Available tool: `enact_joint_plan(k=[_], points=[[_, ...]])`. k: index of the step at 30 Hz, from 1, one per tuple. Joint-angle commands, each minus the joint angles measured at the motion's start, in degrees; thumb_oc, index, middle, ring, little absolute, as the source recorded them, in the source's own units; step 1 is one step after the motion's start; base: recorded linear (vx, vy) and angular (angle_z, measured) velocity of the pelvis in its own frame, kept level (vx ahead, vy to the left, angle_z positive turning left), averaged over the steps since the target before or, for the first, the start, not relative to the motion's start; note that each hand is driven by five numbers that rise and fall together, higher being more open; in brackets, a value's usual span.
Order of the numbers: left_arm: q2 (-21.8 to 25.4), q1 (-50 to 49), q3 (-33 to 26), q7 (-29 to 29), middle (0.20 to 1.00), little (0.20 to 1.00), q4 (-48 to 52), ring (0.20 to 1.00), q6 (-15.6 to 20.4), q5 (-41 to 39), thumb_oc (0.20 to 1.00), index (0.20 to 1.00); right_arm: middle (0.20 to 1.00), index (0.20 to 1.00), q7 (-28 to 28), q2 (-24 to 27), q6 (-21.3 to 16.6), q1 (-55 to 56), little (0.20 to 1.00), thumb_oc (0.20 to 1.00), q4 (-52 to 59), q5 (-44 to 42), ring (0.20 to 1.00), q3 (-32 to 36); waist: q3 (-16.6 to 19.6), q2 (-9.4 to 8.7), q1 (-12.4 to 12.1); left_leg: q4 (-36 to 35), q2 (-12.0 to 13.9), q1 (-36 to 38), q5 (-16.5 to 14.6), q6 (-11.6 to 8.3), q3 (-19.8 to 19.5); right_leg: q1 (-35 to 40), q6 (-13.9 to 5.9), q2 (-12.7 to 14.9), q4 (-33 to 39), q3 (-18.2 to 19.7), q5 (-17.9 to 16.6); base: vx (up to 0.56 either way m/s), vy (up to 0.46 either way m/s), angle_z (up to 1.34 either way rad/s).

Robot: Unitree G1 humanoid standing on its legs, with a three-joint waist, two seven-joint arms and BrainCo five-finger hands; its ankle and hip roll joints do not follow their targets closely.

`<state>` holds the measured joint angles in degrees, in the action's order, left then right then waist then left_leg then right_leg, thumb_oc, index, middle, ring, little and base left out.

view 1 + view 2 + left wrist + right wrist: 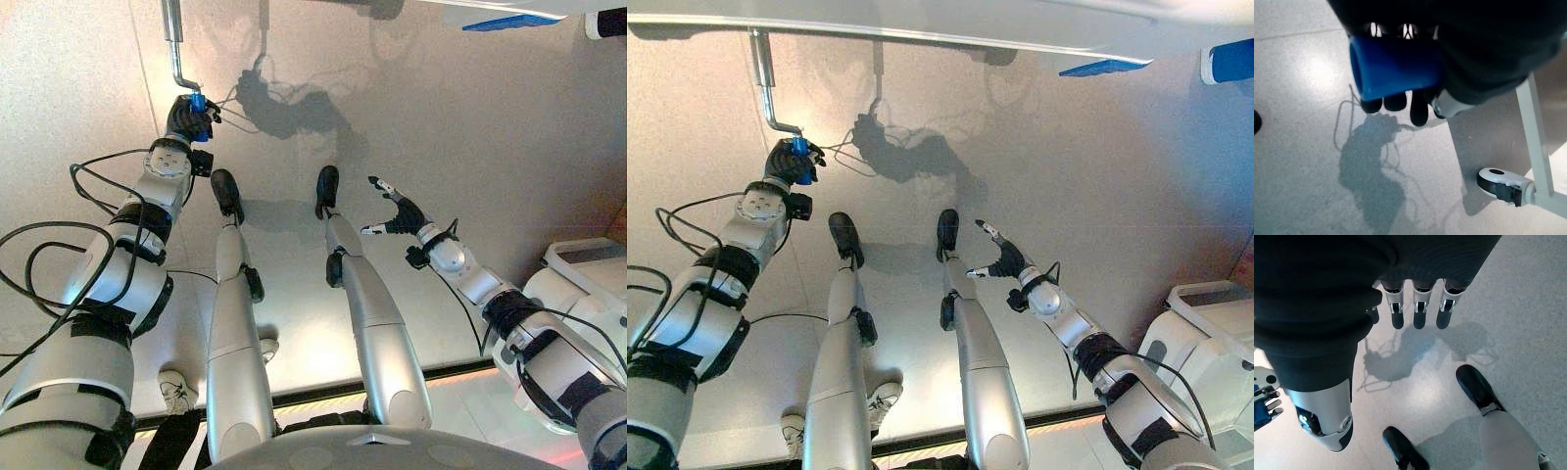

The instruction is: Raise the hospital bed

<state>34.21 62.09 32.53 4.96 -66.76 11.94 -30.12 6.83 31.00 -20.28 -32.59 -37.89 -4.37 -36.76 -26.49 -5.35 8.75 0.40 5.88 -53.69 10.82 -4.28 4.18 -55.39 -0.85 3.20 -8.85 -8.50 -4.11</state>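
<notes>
- At the foot of the hospital bed [921,24], the robot's left hand [789,162] reaches up and forward to the crank – its fingers [1396,103] are curled round the blue handle [1393,66], clenched on it.
- Above that hand, the silver crank rod [764,83] bends at an elbow just beside the blue handle, then runs up to the underside of the bed frame, whose pale edge crosses the top of the right eye view.
- From the left wrist view, the blue handle lies across the palm with the dark fingertips showing past it; beyond the hand stand a white bed leg [1537,137] and a black-and-white caster wheel [1503,185] on the speckled floor [1312,147].
- Well apart from the crank, the right hand [400,213] hangs free over the floor – fingers straight and relaxed, thumb out, holding nothing.
- In the right wrist view, its fingers [1418,313] point in a loose row at bare floor.
- Beyond the right hand, blue panels [1107,67] show on the bed's underside.
- Beside the right arm, to the outside, sits a white device [588,259].
</notes>
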Motion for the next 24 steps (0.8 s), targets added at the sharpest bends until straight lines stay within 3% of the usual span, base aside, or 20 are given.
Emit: enact_joint_plan(k=[1,15,24], points=[[0.48,2.71,-0.11,-0.16,0.2,0.2,1.89,0.2,1.76,1.09,0.2,0.2,1.0,1.0,0.28,1.63,-0.44,1.05,1.0,1.0,4.06,1.46,1.0,0.54,-3.25,-1.55,-0.75,2.07,-3.25,6.36,-6.57,1.56,1.14,2.1,-7.3,-1.4,1.98,2.83,-4.72,0.0,0.0,0.0],[-0.17,4.66,1.66,0.11,0.2,0.2,4.12,0.2,2.31,1.22,0.2,0.2,1.0,1.0,0.14,1.53,-0.25,1.51,1.0,1.0,3.29,1.64,1.0,0.18,-3.26,-1.3,-0.7,2.1,-3.18,6.67,-6.49,1.44,1.25,2.08,-7.15,-1.53,1.74,2.93,-4.63,0.0,0.0,0.0],[-1.37,5.81,6.47,-0.47,0.2,0.2,12.49,0.2,3.9,-1.06,0.2,0.2,1.0,1.0,-0.1,1.06,0.13,1.86,1.0,1.0,1.0,0.69,1.0,-0.79,-3.26,-0.66,-0.71,2.58,-3.29,7.03,-6.47,1.37,1.32,2.07,-6.98,-1.53,1.05,2.91,-4.58,0.0,0.0,0.0]])
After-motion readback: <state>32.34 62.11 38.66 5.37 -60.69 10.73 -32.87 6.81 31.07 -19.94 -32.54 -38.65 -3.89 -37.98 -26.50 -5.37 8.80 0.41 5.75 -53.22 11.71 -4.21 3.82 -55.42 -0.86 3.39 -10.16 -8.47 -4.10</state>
